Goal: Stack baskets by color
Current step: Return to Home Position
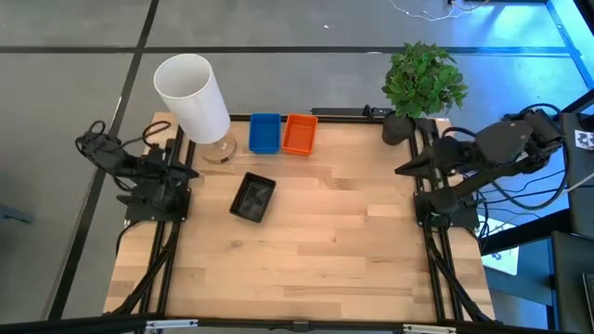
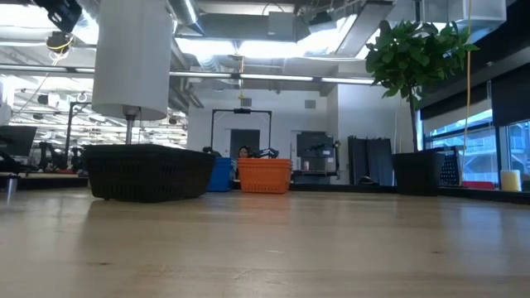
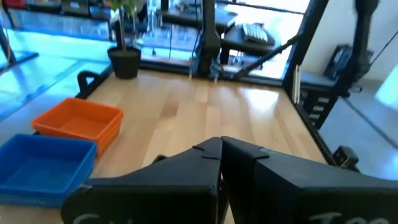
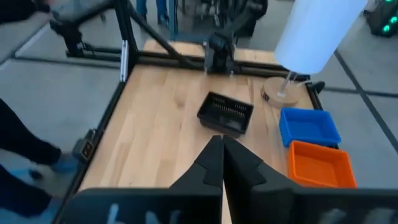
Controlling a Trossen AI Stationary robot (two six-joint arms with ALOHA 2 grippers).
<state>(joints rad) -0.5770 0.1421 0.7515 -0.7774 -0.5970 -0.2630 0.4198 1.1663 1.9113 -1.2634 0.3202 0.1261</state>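
My left end effector (image 3: pixel 221 146) sits at the worktop's (image 1: pixel 353 250) left edge, fingers pressed together on nothing. The cylinder (image 1: pixel 192 96) stands near the far-left corner. The black basket (image 1: pixel 252 198) lies left of centre, askew to the edges. The blue basket (image 1: pixel 264 133) and orange basket (image 1: pixel 299 134) sit just beside each other at the far edge. The plant (image 1: pixel 423 79) is at the far-right corner. My right end effector (image 4: pixel 222 143) is at the right edge, clenched and empty.

Bright ceiling lights (image 2: pixel 248 50) wash the room — pale glare streaks the counter (image 3: pixel 205 96), and the shadow under the black basket (image 2: pixel 149 172) is soft.
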